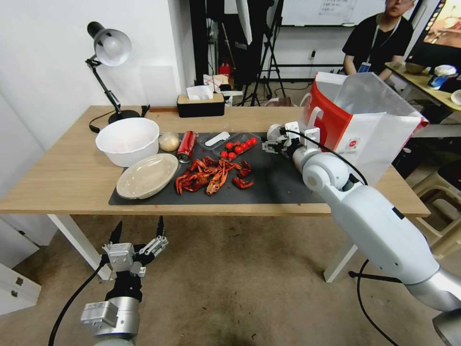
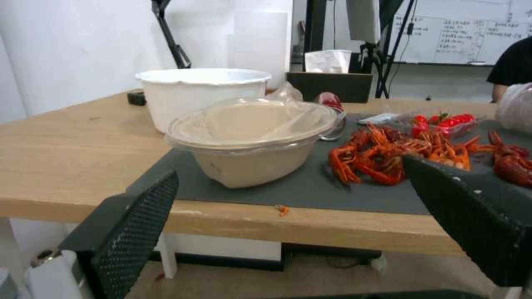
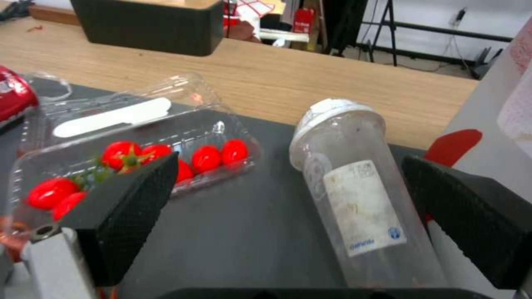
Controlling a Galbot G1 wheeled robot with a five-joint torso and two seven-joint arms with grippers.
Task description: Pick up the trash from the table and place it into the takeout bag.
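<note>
Right gripper (image 3: 288, 224), jaws apart, straddles the lying clear cup (image 3: 355, 195) near the counter's right end beside the bag (image 1: 365, 125); light, thin-walled, crushable, best gripped mid-body. Left gripper (image 1: 137, 233) idles below, jaws apart.

Clear plastic cup (image 3: 355, 195) bears a white label, its print seemingly illegible.

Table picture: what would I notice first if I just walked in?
Probably the pile of red crayfish shells in the middle of the dark mat. Next, the big white and red takeout bag standing at the table's right end, with the right gripper open around a clear plastic cup lying beside it.
</note>
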